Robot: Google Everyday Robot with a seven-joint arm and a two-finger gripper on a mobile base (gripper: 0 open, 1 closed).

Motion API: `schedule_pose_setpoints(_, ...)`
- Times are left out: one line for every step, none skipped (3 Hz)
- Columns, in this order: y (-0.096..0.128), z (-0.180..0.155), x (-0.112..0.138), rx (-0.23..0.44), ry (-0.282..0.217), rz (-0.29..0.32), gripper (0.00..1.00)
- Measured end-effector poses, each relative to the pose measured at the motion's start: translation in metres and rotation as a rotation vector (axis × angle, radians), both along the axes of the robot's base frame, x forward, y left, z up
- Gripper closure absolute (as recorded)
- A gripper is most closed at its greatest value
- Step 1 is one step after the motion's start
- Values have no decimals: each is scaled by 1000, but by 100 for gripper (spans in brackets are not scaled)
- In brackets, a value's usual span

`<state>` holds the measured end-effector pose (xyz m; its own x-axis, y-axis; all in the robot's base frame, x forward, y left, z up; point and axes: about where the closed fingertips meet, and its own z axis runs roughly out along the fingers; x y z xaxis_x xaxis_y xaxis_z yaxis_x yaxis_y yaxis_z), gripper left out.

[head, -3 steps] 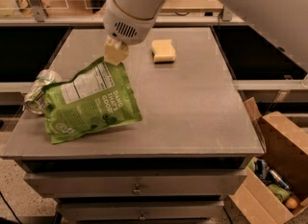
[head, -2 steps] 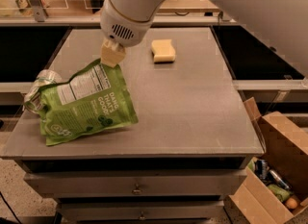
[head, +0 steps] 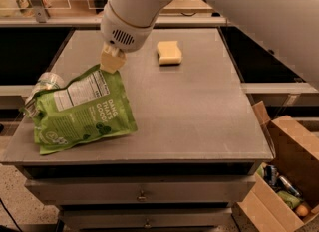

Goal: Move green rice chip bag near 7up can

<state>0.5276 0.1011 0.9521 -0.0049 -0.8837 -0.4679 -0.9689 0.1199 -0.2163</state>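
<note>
The green rice chip bag (head: 82, 110) hangs over the left part of the grey table (head: 199, 116), label side up, tilted. The 7up can (head: 44, 86) lies on its side at the table's left edge, partly hidden behind the bag's left side and touching it. My gripper (head: 111, 59) hangs from the white arm, with its tan fingers opening at the bag's upper right corner.
A pale-yellow sponge block (head: 169, 52) sits at the back middle of the table. An open cardboard box (head: 286, 171) with cans stands on the floor at the right. Drawers (head: 142, 194) run under the table front.
My gripper has moved a little left and down, and the bag has moved left with it, now overlapping the can.
</note>
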Motion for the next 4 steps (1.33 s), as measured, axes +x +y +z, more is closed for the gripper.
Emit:
schedule_pose_setpoints(0,-4,3,-1,7,-3,59)
schedule_pose_setpoints(-2,-6,6,1,8,-12,35)
schedule_pose_setpoints(-4,-8,8,8,8,-21,13)
schedule_pose_setpoints(-3,-8,7,7,8,-18,0)
